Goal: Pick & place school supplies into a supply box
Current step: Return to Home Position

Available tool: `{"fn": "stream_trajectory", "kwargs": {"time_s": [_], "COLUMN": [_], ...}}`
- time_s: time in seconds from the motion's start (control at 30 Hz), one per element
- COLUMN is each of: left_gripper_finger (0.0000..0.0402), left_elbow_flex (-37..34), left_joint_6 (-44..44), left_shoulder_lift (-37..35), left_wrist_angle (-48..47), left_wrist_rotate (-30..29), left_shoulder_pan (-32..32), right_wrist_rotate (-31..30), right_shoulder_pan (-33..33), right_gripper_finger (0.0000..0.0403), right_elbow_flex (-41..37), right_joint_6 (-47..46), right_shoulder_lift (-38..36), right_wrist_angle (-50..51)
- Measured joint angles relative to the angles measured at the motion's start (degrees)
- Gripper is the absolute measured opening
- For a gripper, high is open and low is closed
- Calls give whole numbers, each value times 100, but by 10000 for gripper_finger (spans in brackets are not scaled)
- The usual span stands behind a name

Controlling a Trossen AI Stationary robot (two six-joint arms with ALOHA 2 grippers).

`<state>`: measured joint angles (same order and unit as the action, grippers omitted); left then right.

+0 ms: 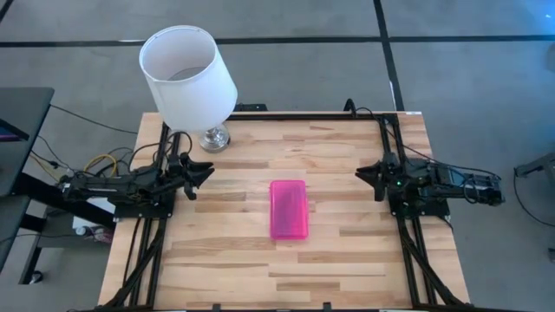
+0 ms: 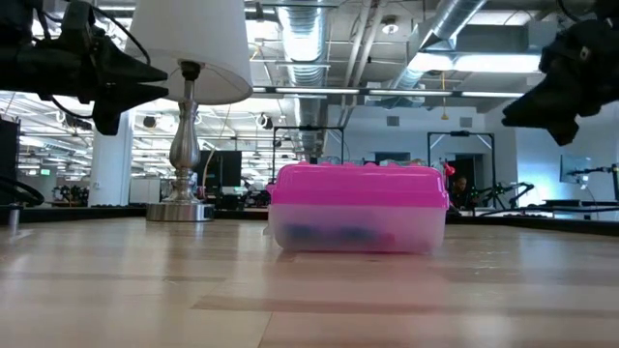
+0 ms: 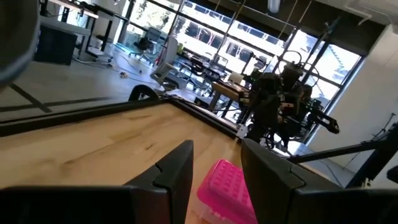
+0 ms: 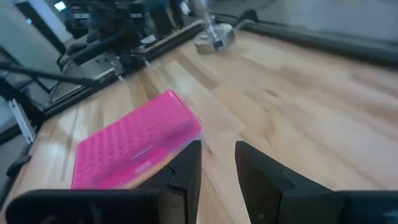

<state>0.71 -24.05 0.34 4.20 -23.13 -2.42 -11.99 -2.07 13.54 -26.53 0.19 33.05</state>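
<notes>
Box (image 1: 289,209) lies at centre of the high view, flat on the table (image 1: 347,260), long side running up-down in the frame. Pink lid is on, closed. Low view: box (image 2: 358,208) at mid-frame, clear base under the pink lid, blurry blue shapes (image 2: 329,234) inside; can't tell which items.

Left gripper (image 1: 204,171) is at mid-left of the high view, above the table edge, pointing toward centre, well apart from the box. Its fingers (image 3: 177,168) are apart with nothing between them.

Right gripper (image 1: 362,173) is at mid-right, pointing toward centre, also well apart from the box. Its fingers (image 4: 186,165) have a narrow gap and hold nothing.

In the low view both grippers hang above the tabletop in the upper corners.

Lamp (image 1: 186,74) stands at upper left of the high view, near the left gripper.
</notes>
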Motion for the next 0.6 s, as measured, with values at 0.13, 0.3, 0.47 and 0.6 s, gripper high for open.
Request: {"fn": "stream_trajectory", "kwargs": {"time_s": [0.13,0.3,0.47,0.6], "left_gripper_finger": [128,128,128,128], "left_elbow_flex": [0,2,2,2], "left_joint_6": [92,1244,1837,2414], "left_shoulder_lift": [0,0,0,0], "left_wrist_angle": [-2,-4,-2,11], "left_wrist_rotate": [20,652,894,895], "left_shoulder_pan": [0,-21,-21,-19], "right_wrist_rotate": [4,7,8,-56], "right_shoulder_pan": [119,398,755,1072], "right_gripper_finger": [93,93,93,93], "right_elbow_flex": [0,0,0,-320], "right_joint_6": [825,1802,2010,2194], "right_shoulder_lift": [0,0,0,0], "right_wrist_angle": [-306,-639,-644,-1222]}}
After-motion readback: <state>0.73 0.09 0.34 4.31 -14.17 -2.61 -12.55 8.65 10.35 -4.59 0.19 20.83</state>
